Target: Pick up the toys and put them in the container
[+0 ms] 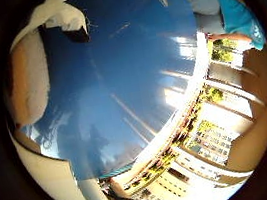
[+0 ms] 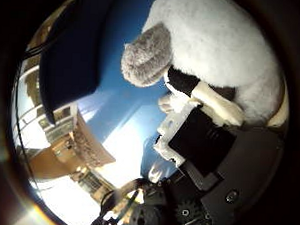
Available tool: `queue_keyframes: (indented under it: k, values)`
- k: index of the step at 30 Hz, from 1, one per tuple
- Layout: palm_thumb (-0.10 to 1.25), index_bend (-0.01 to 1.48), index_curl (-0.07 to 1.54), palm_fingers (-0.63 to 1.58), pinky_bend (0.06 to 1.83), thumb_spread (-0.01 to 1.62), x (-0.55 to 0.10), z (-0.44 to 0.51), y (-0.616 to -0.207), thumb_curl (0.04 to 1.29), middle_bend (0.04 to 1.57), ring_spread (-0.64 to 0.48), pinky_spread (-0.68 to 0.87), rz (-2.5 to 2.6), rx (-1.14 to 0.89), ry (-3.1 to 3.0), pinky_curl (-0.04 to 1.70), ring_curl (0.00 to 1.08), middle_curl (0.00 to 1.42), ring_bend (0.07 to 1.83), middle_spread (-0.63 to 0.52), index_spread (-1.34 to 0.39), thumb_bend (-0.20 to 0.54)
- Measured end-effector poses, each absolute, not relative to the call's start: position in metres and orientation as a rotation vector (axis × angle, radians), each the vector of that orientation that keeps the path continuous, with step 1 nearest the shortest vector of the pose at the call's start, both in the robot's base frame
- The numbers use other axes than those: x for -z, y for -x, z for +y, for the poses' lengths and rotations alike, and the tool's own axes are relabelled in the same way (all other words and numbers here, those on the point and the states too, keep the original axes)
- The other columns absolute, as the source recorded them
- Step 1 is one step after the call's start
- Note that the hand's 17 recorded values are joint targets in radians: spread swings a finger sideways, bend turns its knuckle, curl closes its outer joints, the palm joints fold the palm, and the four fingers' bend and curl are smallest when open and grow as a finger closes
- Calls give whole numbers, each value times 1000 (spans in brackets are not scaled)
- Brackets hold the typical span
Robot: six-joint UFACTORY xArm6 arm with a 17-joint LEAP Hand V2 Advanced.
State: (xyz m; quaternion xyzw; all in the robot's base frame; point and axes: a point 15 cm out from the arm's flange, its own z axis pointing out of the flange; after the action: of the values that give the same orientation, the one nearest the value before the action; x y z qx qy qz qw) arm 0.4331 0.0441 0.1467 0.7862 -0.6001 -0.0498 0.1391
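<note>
Because the white plush toy (image 2: 228, 51) with its grey ear filled the thumb-side view, it sat right against the palm, over the blue table (image 1: 135, 79). The hand (image 2: 199, 139) had a finger pressed into the fur; whether it was curled round, I could not tell. A shallow hold on soft fur could slip and drop the toy.
</note>
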Motion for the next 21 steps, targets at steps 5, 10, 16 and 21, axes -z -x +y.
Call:
queue_keyframes:
  k: [5, 10, 16, 21]
  values:
    - [1012, 755, 183, 901, 1318, 1026, -149, 21, -418, 595, 1096, -73, 305, -1741, 223, -2210, 798, 787, 976, 1409, -265, -603, 23]
    - [1021, 908, 219, 830, 1401, 1057, -167, 16, -393, 647, 1151, -99, 260, -1699, 348, -2200, 884, 819, 1062, 1456, -280, -705, 3]
    - [1047, 1039, 270, 751, 1469, 1078, -222, 24, -374, 711, 1205, -116, 214, -1713, 398, -2278, 951, 846, 1138, 1520, -288, -788, -8]
    - [1030, 1097, 313, 708, 1501, 1083, -285, 39, -369, 745, 1241, -121, 190, -1699, 328, -2359, 983, 854, 1172, 1561, -289, -822, -15]
